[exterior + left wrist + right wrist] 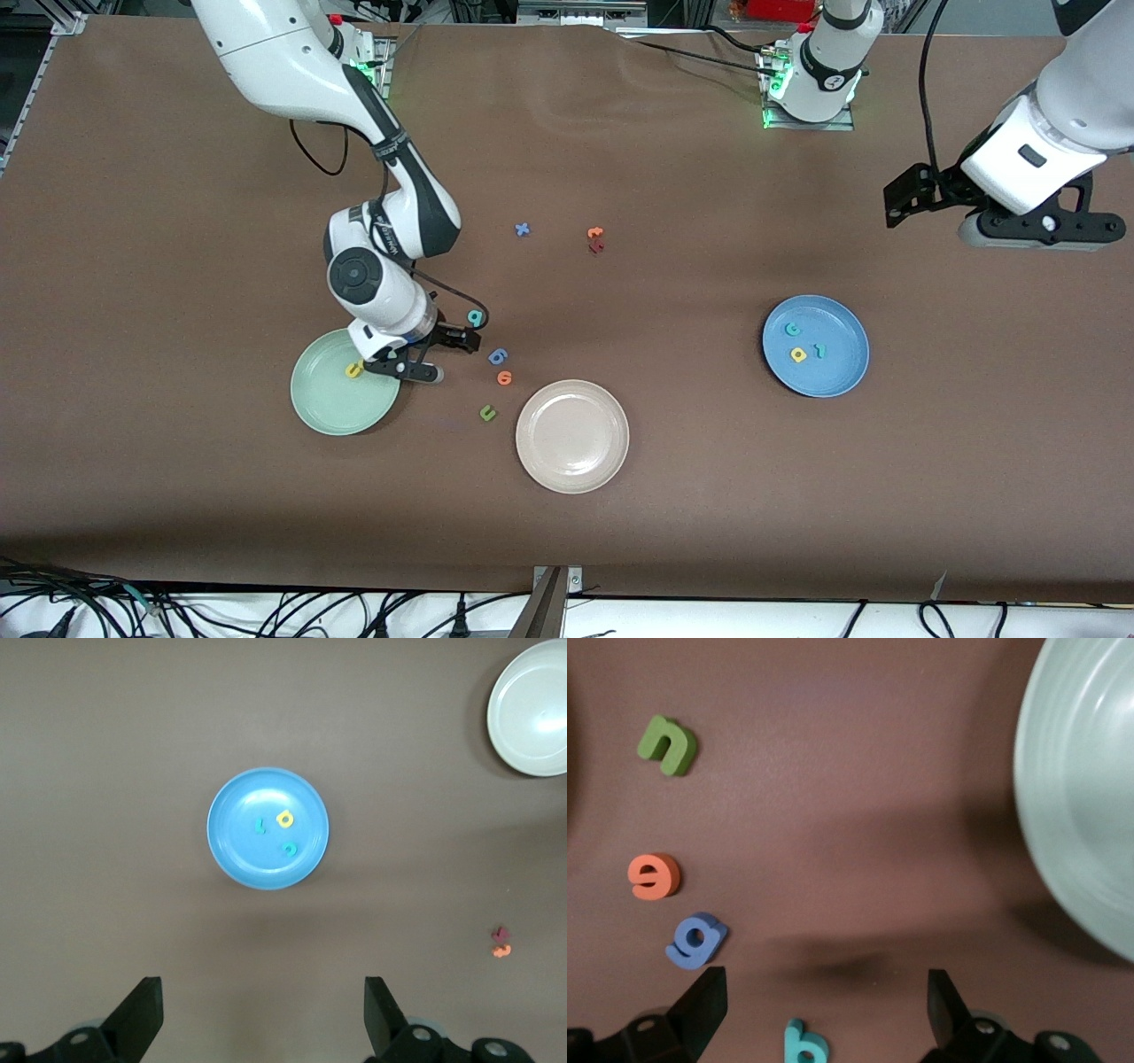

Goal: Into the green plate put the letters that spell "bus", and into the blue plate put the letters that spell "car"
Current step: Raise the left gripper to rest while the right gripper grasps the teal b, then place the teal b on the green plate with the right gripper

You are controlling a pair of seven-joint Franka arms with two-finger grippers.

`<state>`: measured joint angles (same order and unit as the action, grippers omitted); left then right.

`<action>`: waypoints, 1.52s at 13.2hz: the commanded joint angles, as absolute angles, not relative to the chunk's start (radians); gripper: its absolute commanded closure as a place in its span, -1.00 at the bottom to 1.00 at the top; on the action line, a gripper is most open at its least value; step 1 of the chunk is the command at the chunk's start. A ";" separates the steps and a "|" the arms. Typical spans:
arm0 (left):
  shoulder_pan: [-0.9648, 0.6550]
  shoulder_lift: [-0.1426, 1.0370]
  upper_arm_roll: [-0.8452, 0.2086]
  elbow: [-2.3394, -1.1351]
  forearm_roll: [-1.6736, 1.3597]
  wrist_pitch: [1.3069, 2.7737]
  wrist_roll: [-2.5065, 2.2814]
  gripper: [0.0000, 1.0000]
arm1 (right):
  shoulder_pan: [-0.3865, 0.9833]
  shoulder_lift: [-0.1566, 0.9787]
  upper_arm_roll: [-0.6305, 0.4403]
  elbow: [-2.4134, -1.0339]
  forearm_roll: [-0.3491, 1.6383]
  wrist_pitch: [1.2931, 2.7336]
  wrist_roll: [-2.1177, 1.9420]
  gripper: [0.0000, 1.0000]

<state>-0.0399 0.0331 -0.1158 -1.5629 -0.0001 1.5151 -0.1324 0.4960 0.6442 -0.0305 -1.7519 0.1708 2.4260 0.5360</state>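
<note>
- The right gripper (423, 361) hangs low over the bare brown table (177, 221) just beside the rim of the round pale mint-green plate (332, 403), toward the right arm's end of the table. Its two black fingers (700, 1010) stand wide apart with nothing between them.
- The small yellow foam letter u (353, 369) lies in the green plate, near the middle. No other letter shows in that plate.
- The small teal foam letter b (477, 317) lies on the table just beside the right gripper, farther from the front camera than the plate.
- Near it, in a loose line running toward the front camera, lie a blue 6-like foam letter (498, 356), an orange 6-like foam letter (504, 377) and a dark green foam letter u (487, 412).
- A round beige plate (572, 436) lies nearest the front camera, between the two coloured plates.
- The round medium-blue plate (833, 381) lies toward the left arm's end of the table. It holds the teal foam letter c (793, 329), the yellow foam letter a (798, 355) and the teal foam letter r (820, 350), close together but apart.
- The left gripper (261, 1014) moves high over the table, above the region of the blue plate, fingers spread and empty.
- A small blue foam letter x (523, 229) and, beside it, an orange foam letter (595, 233) touching a dark red foam letter (596, 247) lie farther from the front camera than all three plates.
</note>
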 commanded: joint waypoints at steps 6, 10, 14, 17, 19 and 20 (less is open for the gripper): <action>-0.005 0.023 -0.087 -1.623 -0.021 1.627 -0.071 -1.00 | 0.512 0.652 0.003 -1.799 0.190 2.465 0.826 -0.99; 0.021 0.017 -0.127 -1.620 -0.018 1.621 -0.084 -1.00 | 0.512 0.680 0.037 -1.805 0.190 2.465 0.856 -0.98; 0.021 0.009 -0.127 -1.618 0.007 1.592 -0.084 -1.00 | 0.512 0.678 0.043 -1.824 0.190 2.465 0.857 -0.90; 0.020 0.018 -0.132 -1.598 0.017 1.574 -0.087 -1.00 | 0.512 0.680 0.043 -1.822 0.189 2.467 0.845 0.17; 0.018 0.018 -0.132 -1.597 0.017 1.572 -0.087 -1.00 | 0.512 0.680 0.043 -1.822 0.187 2.468 0.844 0.65; 0.018 0.018 -0.132 -1.597 0.017 1.572 -0.086 -1.00 | 0.512 0.680 0.043 -1.821 0.187 2.468 0.842 0.79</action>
<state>0.0089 0.0226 -0.1201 -1.6132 -0.0005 1.5932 -0.0953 0.5125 0.6799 0.0392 -1.7970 0.1745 2.4553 0.8501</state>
